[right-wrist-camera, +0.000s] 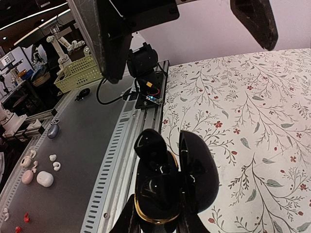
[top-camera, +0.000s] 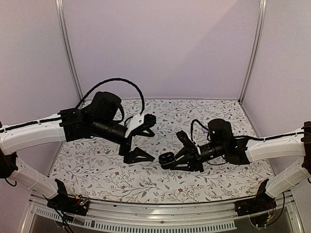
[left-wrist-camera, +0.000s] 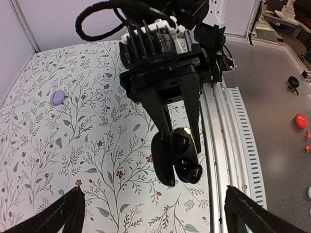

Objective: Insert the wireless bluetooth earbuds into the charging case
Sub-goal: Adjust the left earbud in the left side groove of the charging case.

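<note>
while my right claw point(top-camera: 171, 160) pinched the charging case point(right-wrist-camera: 167, 184) by its lower shell, the case stood open like a clamshell, lid swung apart from base. it was held up off the floral cloth point(right-wrist-camera: 252, 116), near the cloth's near edge. my left claw point(top-camera: 147, 140) hovered just beside the case, fingers spread wide with nothing between them.

i could not make out the wireless bluetooth earbuds. the inside of the case was glossy black, so i could not tell whether either one sat in its pocket. a small lavender piece point(left-wrist-camera: 57, 97) lay alone on the cloth, well apart from both claws.

i judged the case light and stiff, with smooth, shiny plastic that would slip under a loose grip. its hinged lid looked free to flop shut. the safest hold seemed to be across the sides of the base, leaving the pockets facing the other claw. i judged the earbuds tiny, rounded and nearly weightless, likely to squirt out sideways, so they would want a gentle fingertip pinch across their widest part.
</note>
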